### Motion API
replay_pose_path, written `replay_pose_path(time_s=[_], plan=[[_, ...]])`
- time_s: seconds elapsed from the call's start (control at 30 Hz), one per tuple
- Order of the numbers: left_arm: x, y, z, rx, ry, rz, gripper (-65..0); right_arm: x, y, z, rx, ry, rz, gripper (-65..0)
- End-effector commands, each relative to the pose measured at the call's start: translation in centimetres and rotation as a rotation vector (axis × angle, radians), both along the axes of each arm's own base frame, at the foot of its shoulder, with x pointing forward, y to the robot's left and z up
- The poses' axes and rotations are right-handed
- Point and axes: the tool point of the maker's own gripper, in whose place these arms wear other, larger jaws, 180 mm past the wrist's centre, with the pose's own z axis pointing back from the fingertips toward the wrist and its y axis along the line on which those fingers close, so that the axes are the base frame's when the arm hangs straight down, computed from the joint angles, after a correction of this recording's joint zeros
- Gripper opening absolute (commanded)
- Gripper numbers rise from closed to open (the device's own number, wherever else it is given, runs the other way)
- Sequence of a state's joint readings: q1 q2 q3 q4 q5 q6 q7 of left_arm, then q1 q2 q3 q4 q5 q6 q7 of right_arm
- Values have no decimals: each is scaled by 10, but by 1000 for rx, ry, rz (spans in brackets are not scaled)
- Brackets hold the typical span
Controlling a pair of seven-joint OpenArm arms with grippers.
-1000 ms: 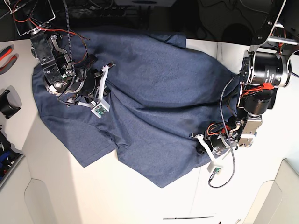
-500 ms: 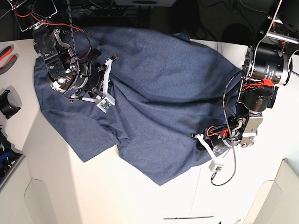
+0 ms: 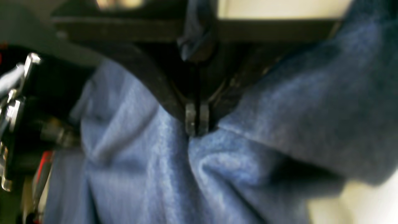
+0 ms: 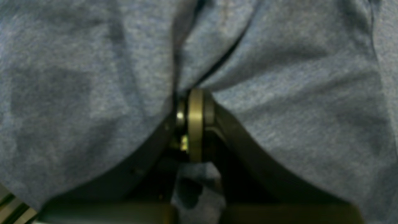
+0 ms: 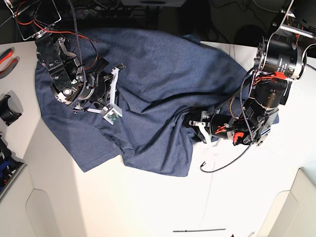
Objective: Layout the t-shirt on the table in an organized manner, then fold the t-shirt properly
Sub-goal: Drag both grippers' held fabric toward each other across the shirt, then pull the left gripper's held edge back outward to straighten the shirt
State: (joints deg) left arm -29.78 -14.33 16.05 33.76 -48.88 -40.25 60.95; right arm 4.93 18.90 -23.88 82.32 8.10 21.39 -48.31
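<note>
T-shirt (image 5: 163,94) rumpled on desk (image 5: 148,207); left fingers (image 3: 196,119) and right fingers (image 4: 190,124) both pinching its fabric.

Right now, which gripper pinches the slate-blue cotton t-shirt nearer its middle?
The left gripper, on the base view's right, well inside the slate-blue cotton t-shirt; the right gripper grips near its edge.

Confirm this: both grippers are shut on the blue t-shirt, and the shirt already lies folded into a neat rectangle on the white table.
Not folded. The base view shows the t-shirt spread out and rumpled on the table. The rest stands: the left gripper and right gripper are both shut on its fabric.
</note>
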Motion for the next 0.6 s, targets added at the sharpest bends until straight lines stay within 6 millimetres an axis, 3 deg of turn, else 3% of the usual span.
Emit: replay_pose_path(time_s=[0.0, 0.37, 0.43, 0.57], plan=[[13, 4, 13, 11, -36, -15, -650, 2, -12, 0, -49, 4, -10, -650], [69, 19, 98, 8, -372, -56, -650, 2, -12, 0, -49, 5, -10, -650], [76, 20, 104, 5, -409, -42, -650, 2, -12, 0, -49, 4, -10, -650], [85, 28, 95, 81, -453, -11, -650, 2, -11, 0, -49, 5, -9, -650]])
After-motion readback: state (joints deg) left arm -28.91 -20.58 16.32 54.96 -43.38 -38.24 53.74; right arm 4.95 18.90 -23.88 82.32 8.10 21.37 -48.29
